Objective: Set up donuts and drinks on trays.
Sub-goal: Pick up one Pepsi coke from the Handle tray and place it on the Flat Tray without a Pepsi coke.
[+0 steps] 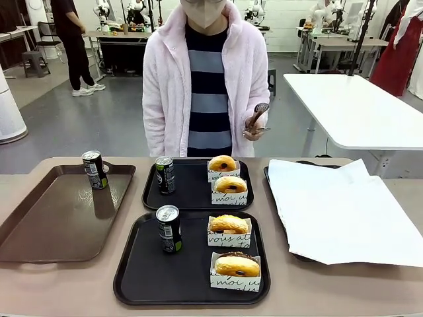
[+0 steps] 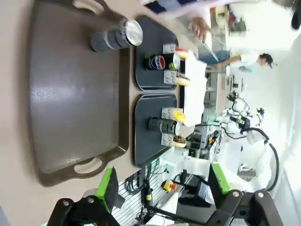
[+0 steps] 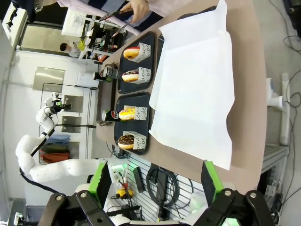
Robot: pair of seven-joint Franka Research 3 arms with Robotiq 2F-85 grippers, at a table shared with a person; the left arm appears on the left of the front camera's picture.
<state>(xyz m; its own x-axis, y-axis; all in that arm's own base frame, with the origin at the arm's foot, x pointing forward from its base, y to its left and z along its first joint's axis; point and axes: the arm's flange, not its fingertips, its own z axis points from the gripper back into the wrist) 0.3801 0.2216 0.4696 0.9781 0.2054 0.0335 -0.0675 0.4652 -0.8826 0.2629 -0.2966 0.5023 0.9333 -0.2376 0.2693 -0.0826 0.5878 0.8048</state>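
Two black trays lie mid-table. The near tray [image 1: 142, 271] carries a dark can [image 1: 169, 229] and two sleeved donuts [image 1: 229, 224], one of them chocolate-topped [image 1: 236, 265]. On the far tray [image 1: 195, 193] stand a second can [image 1: 165, 175] and two more donuts [image 1: 222, 164]. A third can [image 1: 94, 170] stands apart on the brown tray. My left gripper [image 2: 162, 188] hangs open above the table's left end, holding nothing. My right gripper [image 3: 155, 183] is open over the right end, also holding nothing.
A long brown tray [image 1: 53, 224] fills the left side. At the right is a tray lined with white paper [image 1: 337, 211]. A person in a pink jacket stands at the far edge holding tongs [image 1: 258, 113].
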